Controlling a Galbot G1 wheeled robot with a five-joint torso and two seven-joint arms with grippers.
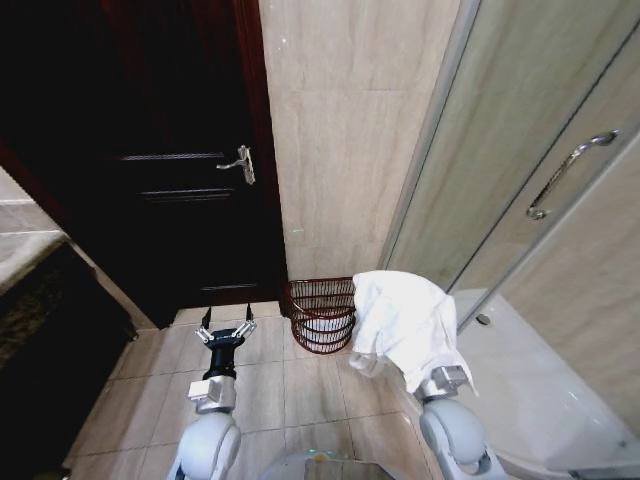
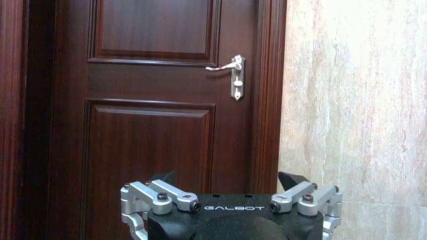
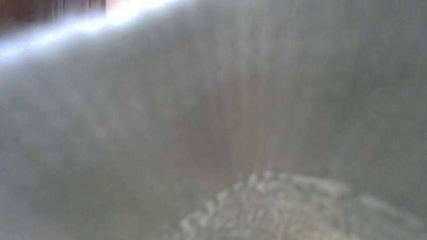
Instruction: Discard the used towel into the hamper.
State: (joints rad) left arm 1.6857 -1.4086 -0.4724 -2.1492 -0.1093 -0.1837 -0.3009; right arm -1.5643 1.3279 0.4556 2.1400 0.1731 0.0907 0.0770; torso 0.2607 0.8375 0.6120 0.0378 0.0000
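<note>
Bathroom corner: dark wood door [image 1: 190,170] w/ silver handle [image 1: 240,163] to the left, beige tiled wall [image 1: 340,130] in the middle, glass shower door [image 1: 520,170] to the right, tiled floor [image 1: 260,380] below.

White towel [image 1: 405,325] draped over right arm's end, hanging in folds, near hamper [image 1: 322,314] but beside it, to its right and a bit higher; not inside. Hamper standing on floor against wall, just right of door; something pale at its bottom, can't tell what.

Right gripper buried under cloth; fingers hidden, so open or closed: can't tell. Right wrist cam pressed up against pale fabric.

Left gripper [image 1: 225,326] held low over floor tiles, left of hamper, fingers spread wide, nothing in them; idle, pointing at door.

Progress, by judgement: towel picked up and carried close; still to do: bring over hamper mouth, let go. Roughly two-thirds along.
</note>
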